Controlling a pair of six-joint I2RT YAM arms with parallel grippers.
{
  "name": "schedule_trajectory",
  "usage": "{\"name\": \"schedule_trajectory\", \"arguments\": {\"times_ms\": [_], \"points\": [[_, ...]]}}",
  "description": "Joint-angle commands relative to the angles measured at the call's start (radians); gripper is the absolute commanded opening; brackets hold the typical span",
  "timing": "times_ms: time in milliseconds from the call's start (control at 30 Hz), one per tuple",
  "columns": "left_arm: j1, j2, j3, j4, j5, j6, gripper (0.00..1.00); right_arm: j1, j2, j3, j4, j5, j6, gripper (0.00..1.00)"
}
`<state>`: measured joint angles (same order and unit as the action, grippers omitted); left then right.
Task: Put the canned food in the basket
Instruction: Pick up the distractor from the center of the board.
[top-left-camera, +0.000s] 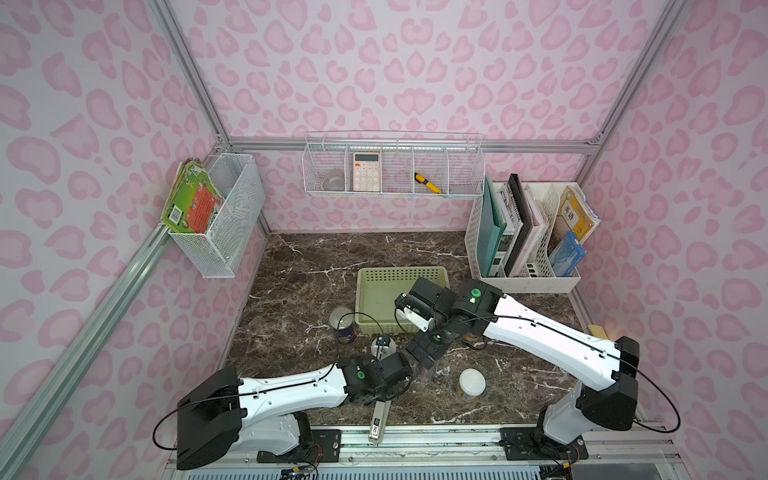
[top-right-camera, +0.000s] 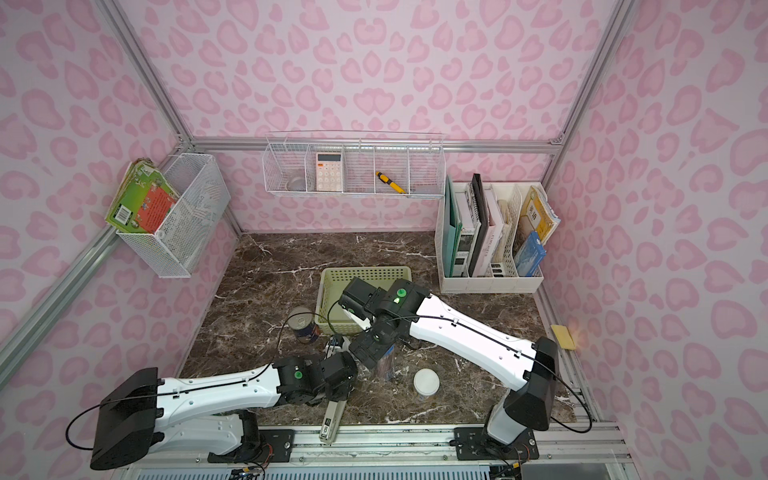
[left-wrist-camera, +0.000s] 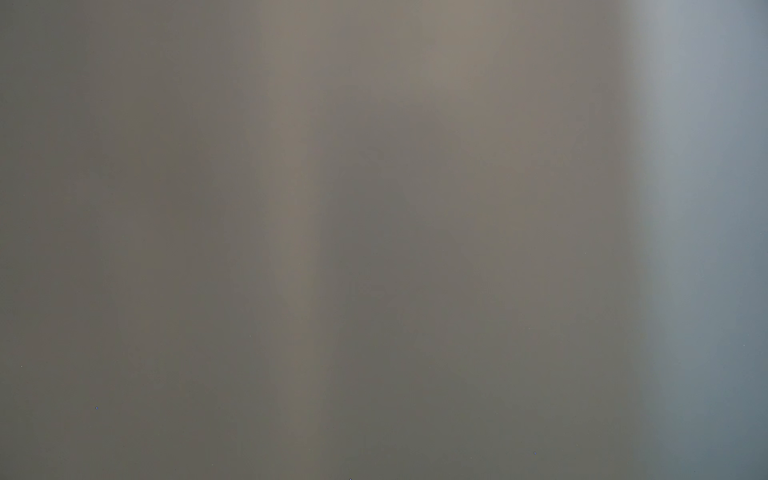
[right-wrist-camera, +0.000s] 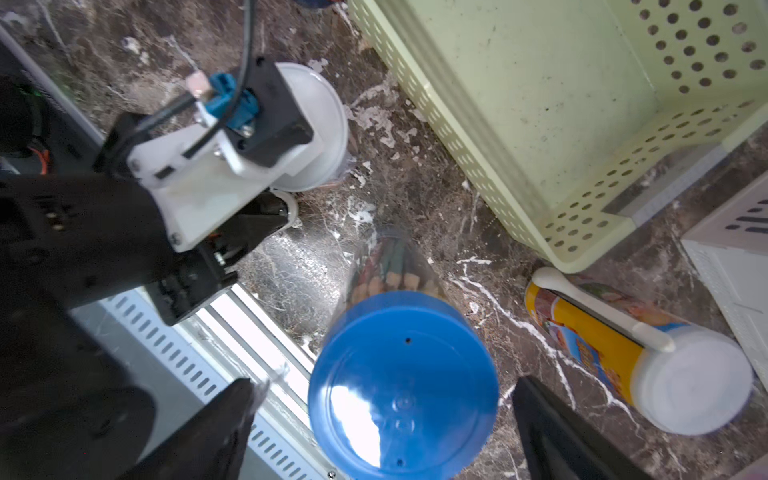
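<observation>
On the left wall, a wire bin (top-left-camera: 232, 216) of picture books (top-left-camera: 193, 203), titles unreadable. Leftmost on the worktop (top-left-camera: 291, 291), a silver-topped can (top-left-camera: 343, 322) with a dark blue label. Stands upright just beside the near left corner of the pale green basket (top-left-camera: 399, 275); wording too small to read.

Next along, a white-lidded can (right-wrist-camera: 328, 124). Stands upright just short of the basket's near wall, tucked under the left arm's camera. Left fingers (right-wrist-camera: 257, 226) closed, by the look of it around a long grey thing nearer the robot, not this can. Basket bare wherever visible, no can inside yet. Likely next: a move back toward the robot and left with that grey thing, basket lying straight beyond the standing can, left arm the nearer.

Further right, right fingers (right-wrist-camera: 552, 436) spread wide, holding nothing, straddling the blue lid of a clear jar (right-wrist-camera: 403, 386) of pencils, no part of the job. Nearer the robot, a second white-lidded can (top-left-camera: 471, 384), upright, well apart from the basket, yellowish label illegible.

Beyond the jar, a yellow can (right-wrist-camera: 582, 332). Stands upright just off a basket corner, white lid facing up, right arm the closer; cartoon label, no legible words. At far right, a white file rack (top-left-camera: 528, 284), a yellow cover (top-left-camera: 575, 216) with two Chinese characters among its books.
</observation>
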<state>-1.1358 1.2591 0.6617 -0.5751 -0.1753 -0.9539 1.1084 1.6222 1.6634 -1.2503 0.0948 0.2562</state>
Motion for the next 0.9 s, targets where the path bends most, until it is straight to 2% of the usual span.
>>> {"name": "schedule_trajectory", "arguments": {"times_ms": [0, 233, 300, 400, 500, 567, 700, 867], "points": [[-0.002, -0.013, -0.002, -0.320, 0.268, -0.040, 0.00, 0.002, 0.008, -0.005, -0.006, 0.048, 0.015, 1.00], [-0.005, -0.124, 0.094, -0.458, 0.237, -0.041, 0.00, -0.001, 0.019, -0.058, 0.036, 0.041, 0.012, 0.99], [-0.004, -0.165, 0.127, -0.501, 0.226, -0.045, 0.00, -0.001, 0.014, -0.068, 0.046, 0.032, 0.009, 0.89], [-0.004, -0.203, 0.152, -0.548, 0.204, -0.052, 0.00, -0.002, 0.014, -0.077, 0.045, 0.020, 0.005, 0.66], [-0.004, -0.222, 0.157, -0.559, 0.209, -0.057, 0.00, -0.001, 0.013, -0.068, 0.041, 0.011, 0.009, 0.51], [-0.005, -0.234, 0.157, -0.553, 0.222, -0.060, 0.00, -0.001, 0.006, -0.058, 0.033, 0.019, 0.019, 0.50], [-0.004, -0.279, 0.188, -0.590, 0.223, -0.063, 0.00, 0.005, -0.011, -0.012, 0.006, 0.035, 0.029, 0.41], [-0.005, -0.382, 0.284, -0.725, 0.142, -0.064, 0.00, 0.004, -0.017, 0.087, -0.054, 0.091, 0.028, 0.35]]}}
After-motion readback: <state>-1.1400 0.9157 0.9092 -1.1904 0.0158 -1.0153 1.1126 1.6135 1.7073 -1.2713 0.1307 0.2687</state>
